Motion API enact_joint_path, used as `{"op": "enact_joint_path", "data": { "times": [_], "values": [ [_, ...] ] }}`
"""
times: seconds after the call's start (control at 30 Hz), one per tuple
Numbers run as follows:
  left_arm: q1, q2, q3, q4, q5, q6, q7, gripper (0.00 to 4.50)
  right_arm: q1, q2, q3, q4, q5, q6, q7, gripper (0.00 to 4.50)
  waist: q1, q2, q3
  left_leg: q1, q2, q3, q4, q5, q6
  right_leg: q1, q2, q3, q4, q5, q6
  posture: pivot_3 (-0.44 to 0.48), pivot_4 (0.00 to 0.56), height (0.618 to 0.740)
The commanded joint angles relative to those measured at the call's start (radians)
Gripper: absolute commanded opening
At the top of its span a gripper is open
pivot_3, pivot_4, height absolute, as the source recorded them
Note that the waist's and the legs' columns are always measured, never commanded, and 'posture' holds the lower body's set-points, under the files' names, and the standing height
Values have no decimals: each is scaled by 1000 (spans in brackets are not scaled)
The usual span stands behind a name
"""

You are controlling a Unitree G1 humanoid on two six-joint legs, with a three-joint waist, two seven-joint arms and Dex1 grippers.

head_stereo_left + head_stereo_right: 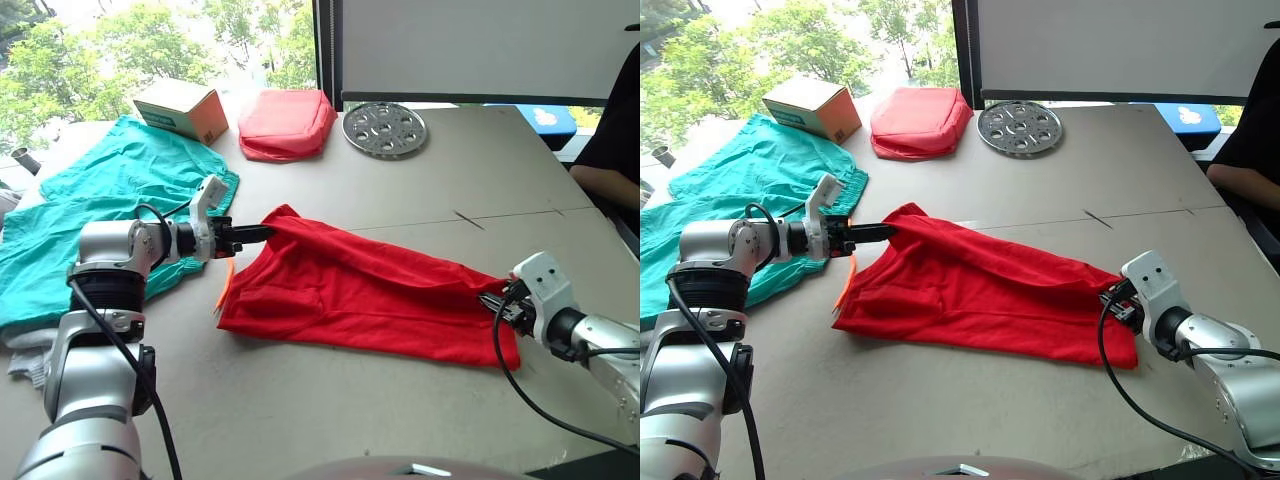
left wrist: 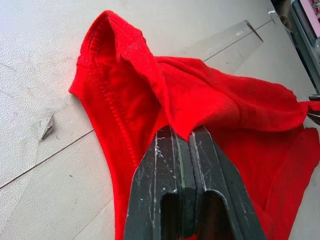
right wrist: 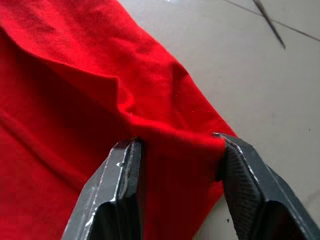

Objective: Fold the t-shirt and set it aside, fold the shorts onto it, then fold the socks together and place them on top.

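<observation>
The red t-shirt (image 1: 370,290) lies stretched in a long band across the middle of the table. My left gripper (image 1: 262,233) is shut on its left end, holding that cloth slightly raised; the black fingers (image 2: 172,170) pinch a fold. At the shirt's right end my right gripper (image 1: 492,303) is open, its fingers (image 3: 122,180) straddling a ridge of red cloth. The teal shorts (image 1: 110,190) lie spread out at the far left, with the orange drawstring (image 1: 225,285) poking out beside the shirt. A bit of pale cloth, probably the socks (image 1: 22,365), peeks out under the shorts' near edge.
At the back of the table stand a cardboard box (image 1: 182,108), a pinkish-red padded pouch (image 1: 287,123) and a round metal disc with holes (image 1: 384,129). A person's arm (image 1: 605,175) rests at the far right edge.
</observation>
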Motion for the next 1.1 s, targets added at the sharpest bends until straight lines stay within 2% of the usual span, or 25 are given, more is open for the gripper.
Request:
{"op": "enact_joint_path", "data": {
  "times": [0.03, 0.1, 0.17, 0.27, 0.37, 0.5, 0.63, 0.8, 0.93, 1.03, 1.1],
  "values": [
    [-6, 32, 21, -38, -14, -6, -25, 941, 52, -39, -65, -74, 34, -4, 52, 3605, 0, 0, 0, 0, 0, 0, 0, 0, 0, 0, 0, 0, 0, 0, 0, 0, 150, 740],
    [3, 62, 28, -55, -23, -14, -62, 1844, 89, -47, -128, -112, 83, 20, 85, 4463, 0, 0, 0, 0, 0, 0, 0, 0, 0, 0, 0, 0, 0, 0, 0, 0, 150, 740],
    [14, 91, 35, -64, -22, -65, -103, 2792, 103, -35, -214, -151, 180, 70, 122, 4500, -1, -1, 0, 0, 1, 0, 0, 0, 0, 0, 1, 0, 0, 0, 0, 0, 150, 740],
    [13, 114, 45, -77, -16, -185, -162, 2792, 49, 8, -310, -171, 339, 149, 118, 4500, 0, -1, 0, 0, 1, 0, 0, 0, 0, 0, 0, 0, 0, 0, 0, 0, 150, 740],
    [8, 88, 3, -77, 60, -436, -187, 2792, -142, 67, -312, -95, 396, 224, 6, 4500, 0, 0, 1, 2, 4, 1, 1, 0, 0, 0, -1, 0, -1, 0, 0, 0, 150, 740],
    [-8, 40, -78, -32, 188, -764, -208, 2792, -250, -25, -146, 13, 257, 249, -80, 4500, 12, 1, 1, 0, 2, 0, 2, 0, 0, 0, -3, 0, -1, 0, -1, 0, 150, 740],
    [-113, -64, -159, 135, 300, -920, -160, 2792, -327, -102, 37, 150, 211, 264, -41, 4500, 25, 1, 1, -3, 0, -1, 0, -1, 1, 0, -3, -1, -7, 1, -2, 0, 150, 740],
    [-275, -165, -215, 423, 419, -975, -78, 2792, -445, -174, 204, 266, 142, 262, -2, 4500, 20, 1, 1, -11, -3, 1, 8, -3, 5, -1, 0, -5, -7, 3, 3, 0, 150, 740],
    [-358, -197, -259, 601, 513, -1012, -19, 2792, -503, -223, 309, 328, 114, 262, 61, 4500, 4, 1, 1, -12, -3, 0, 12, -4, 8, -1, 0, -6, -7, 3, 4, 0, 150, 740],
    [-374, -212, -300, 686, 591, -1048, 14, 2860, -511, -247, 351, 360, 80, 252, 76, 3736, 0, 1, 1, -12, -2, -1, 13, -4, 8, 0, 0, -6, -7, 3, 4, 0, 150, 740],
    [-369, -225, -312, 713, 617, -1072, 15, 2860, -509, -259, 360, 366, 69, 248, 86, 2851, 2, 0, -1, -12, -2, -1, 14, -4, 8, 0, 0, -7, -6, 3, 4, 0, 150, 740]
  ]
}}
